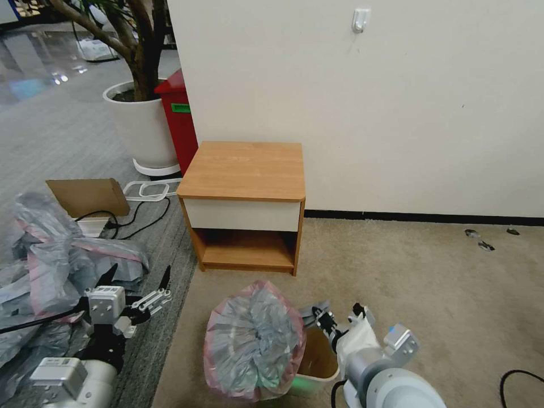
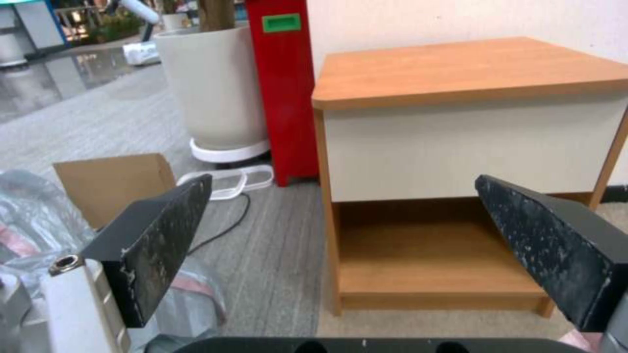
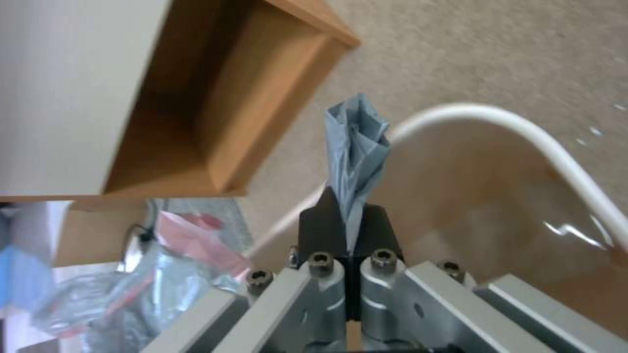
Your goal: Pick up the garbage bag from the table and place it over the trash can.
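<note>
Both arms sit lowest in the head view. Left gripper (image 1: 139, 283) hangs beside a heap of grey-pink bags (image 1: 45, 255), jaws spread, nothing between them. Right gripper (image 1: 323, 320) is over the trash can (image 1: 317, 362), which stands on the carpet in front of the counter (image 1: 243, 170). Garbage bag (image 1: 252, 340) bulges as a rounded grey mass with a pink edge, resting on the can's left side and overhanging it; the can's right side is uncovered. Counter top is bare.

Left wrist view: two black fingers (image 2: 157, 245) stand wide apart, framing the counter's open shelf (image 2: 425, 255). A red bin (image 2: 284, 88) and a white plant pot (image 2: 213, 88) stand beyond.

Right wrist view: the gripper's jaws are pressed together, pinching a folded wad of grey film that stands up past the tips, just inside the can's white rim (image 3: 523, 132).

Risk assessment: only a narrow pleat is held, so thin film could slip out or tear under pull. The mouth appears bunched, not opened; in my judgement it may fail to seat round the rim. Dragging could tip the light can.
</note>
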Robot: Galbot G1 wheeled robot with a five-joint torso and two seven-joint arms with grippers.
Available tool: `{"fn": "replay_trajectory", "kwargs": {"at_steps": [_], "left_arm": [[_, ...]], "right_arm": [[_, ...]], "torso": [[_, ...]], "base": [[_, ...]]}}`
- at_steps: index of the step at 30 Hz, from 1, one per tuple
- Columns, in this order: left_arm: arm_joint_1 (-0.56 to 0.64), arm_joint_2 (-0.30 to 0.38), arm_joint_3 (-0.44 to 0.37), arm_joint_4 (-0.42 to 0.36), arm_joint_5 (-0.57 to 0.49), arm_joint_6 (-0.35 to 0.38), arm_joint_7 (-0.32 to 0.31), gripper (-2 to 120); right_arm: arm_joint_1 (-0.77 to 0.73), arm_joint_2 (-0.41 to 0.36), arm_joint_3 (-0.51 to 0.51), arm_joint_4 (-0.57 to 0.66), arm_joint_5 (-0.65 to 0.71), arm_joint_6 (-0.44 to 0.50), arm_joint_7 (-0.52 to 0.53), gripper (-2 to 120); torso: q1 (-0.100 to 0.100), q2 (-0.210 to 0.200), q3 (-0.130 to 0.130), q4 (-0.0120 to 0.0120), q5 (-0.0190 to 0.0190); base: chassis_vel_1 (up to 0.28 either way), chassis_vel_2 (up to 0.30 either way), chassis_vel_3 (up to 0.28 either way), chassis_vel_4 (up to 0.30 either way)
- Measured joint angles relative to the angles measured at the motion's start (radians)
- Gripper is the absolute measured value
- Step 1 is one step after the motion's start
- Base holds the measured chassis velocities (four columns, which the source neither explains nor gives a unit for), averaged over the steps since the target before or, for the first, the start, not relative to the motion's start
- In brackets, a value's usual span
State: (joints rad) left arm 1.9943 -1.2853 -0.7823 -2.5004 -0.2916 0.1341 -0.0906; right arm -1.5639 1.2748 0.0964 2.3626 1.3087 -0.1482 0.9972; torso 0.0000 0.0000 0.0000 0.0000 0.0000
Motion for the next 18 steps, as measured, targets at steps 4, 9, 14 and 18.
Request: {"fn": "replay_trajectory", "kwargs": {"at_steps": [4,9,14,18], "left_arm": [[0.0,0.0,0.001,0.0,0.0,0.0,0.001,100],[0.001,0.0,0.0,0.0,0.0,0.0,0.001,100],[-0.001,0.001,0.0,0.0,-0.001,-0.001,0.001,100],[-0.006,0.004,0.005,0.0,-0.001,0.0,0.001,100]], "right_arm": [[-0.008,0.0,-0.013,0.003,0.002,-0.024,0.037,0],[-0.005,-0.011,-0.009,0.007,0.005,-0.031,0.065,17],[-0.007,-0.033,0.004,0.036,0.016,-0.035,0.097,33],[-0.031,-0.052,0.026,0.077,0.032,-0.037,0.125,48]], "torso": [[0.0,0.0,0.0,0.0,0.0],[0.0,0.0,0.0,0.0,0.0],[0.0,0.0,0.0,0.0,0.0001],[0.0,0.0,0.0,0.0,0.0]], "base": [[0.0,0.0,0.0,0.0],[0.0,0.0,0.0,0.0],[0.0,0.0,0.0,0.0],[0.0,0.0,0.0,0.0]]}}
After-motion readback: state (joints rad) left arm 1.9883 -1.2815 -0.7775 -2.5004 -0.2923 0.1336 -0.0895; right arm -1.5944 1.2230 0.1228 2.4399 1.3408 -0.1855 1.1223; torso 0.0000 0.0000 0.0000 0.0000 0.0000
